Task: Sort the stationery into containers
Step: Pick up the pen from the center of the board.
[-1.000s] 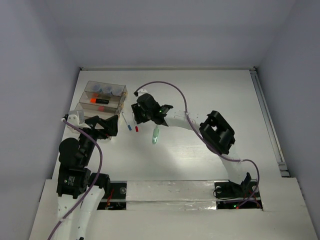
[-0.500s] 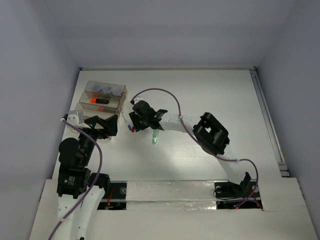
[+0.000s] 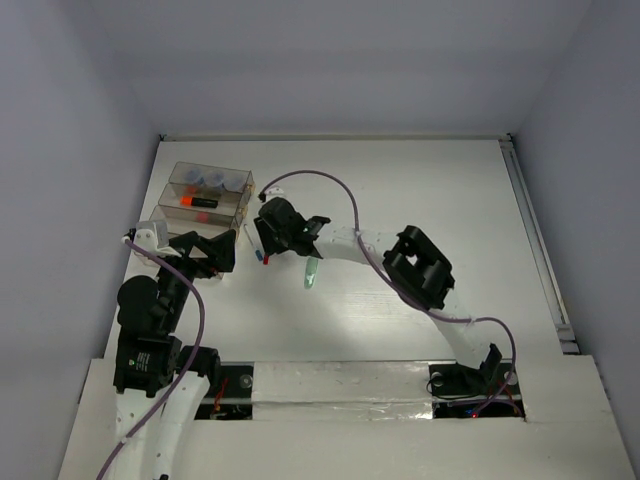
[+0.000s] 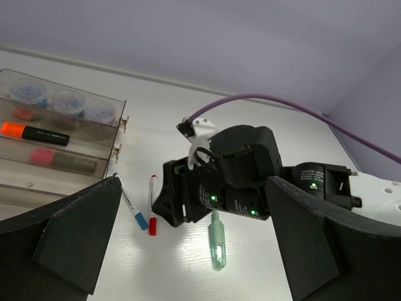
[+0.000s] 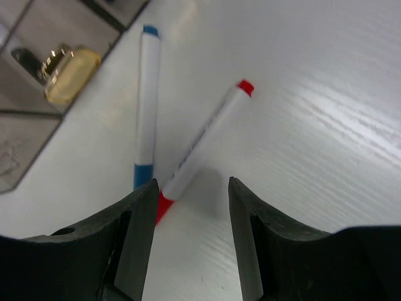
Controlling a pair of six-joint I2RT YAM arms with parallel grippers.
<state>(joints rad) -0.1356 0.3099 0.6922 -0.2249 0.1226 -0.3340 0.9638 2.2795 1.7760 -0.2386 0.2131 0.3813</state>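
My right gripper [image 5: 191, 213] hovers open just above the table over the red-capped pen [image 5: 203, 141]. The pen's red cap lies by the inner edge of its left finger [image 5: 135, 238], with nothing gripped. A blue-capped pen [image 5: 146, 106] lies just beside it. In the top view the right gripper [image 3: 262, 245] sits right of the containers [image 3: 243, 205]. A pale green marker [image 3: 311, 272] lies on the table in front of it. The bins hold three pots [image 4: 53, 100], an orange highlighter [image 4: 34, 133] and a pink one [image 4: 62, 160]. My left gripper [image 4: 194, 251] stands wide open and empty.
A brass clasp [image 5: 69, 75] sticks out at the containers' near corner, close to the blue-capped pen. The right arm's purple cable [image 3: 320, 185] arches over the table. The left gripper [image 3: 207, 255] hangs just in front of the containers.
The right gripper has moved left and lower, over the two pens, and now hides most of the red-capped one in the top view. The left arm has not moved.
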